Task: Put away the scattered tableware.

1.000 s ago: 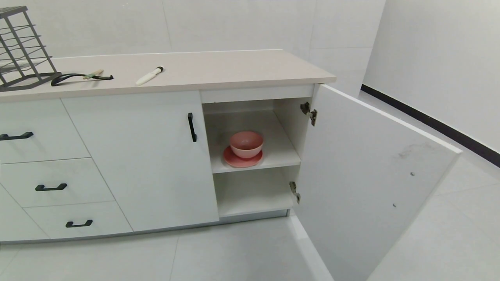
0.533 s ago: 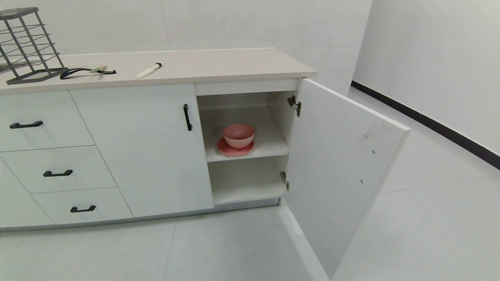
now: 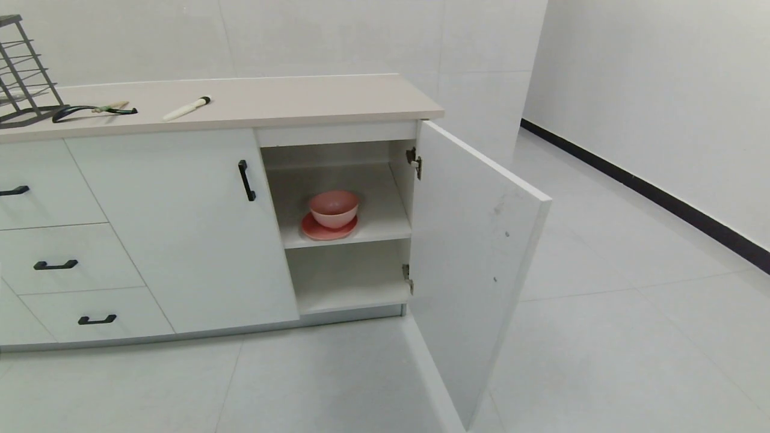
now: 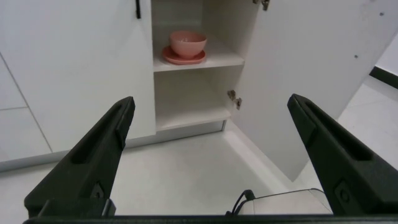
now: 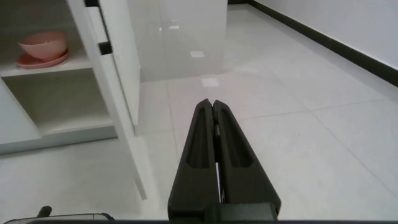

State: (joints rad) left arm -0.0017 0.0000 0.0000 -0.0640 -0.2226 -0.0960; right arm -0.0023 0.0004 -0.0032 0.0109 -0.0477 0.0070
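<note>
A pink bowl (image 3: 334,208) sits on a pink plate (image 3: 328,230) on the upper shelf of the open cabinet. On the countertop (image 3: 289,99) lie a white knife with a black tip (image 3: 186,108) and a black ladle (image 3: 84,110). My left gripper (image 4: 211,101) is open and empty, well above the floor, facing the cabinet with the bowl (image 4: 188,43) and plate (image 4: 184,58) well beyond it. My right gripper (image 5: 213,102) is shut with nothing in it, over the floor tiles beside the open door; the bowl (image 5: 43,43) is far off to one side.
The cabinet door (image 3: 469,240) swings out wide over the floor. A closed door with a black handle (image 3: 246,180) and drawers (image 3: 55,264) lie to the left. A dark wire rack (image 3: 21,72) stands at the counter's left end. Open floor lies to the right.
The head camera has drawn back and turned right, so the cabinet looks smaller and farther left. The bowl, plate and counter items have not moved.
</note>
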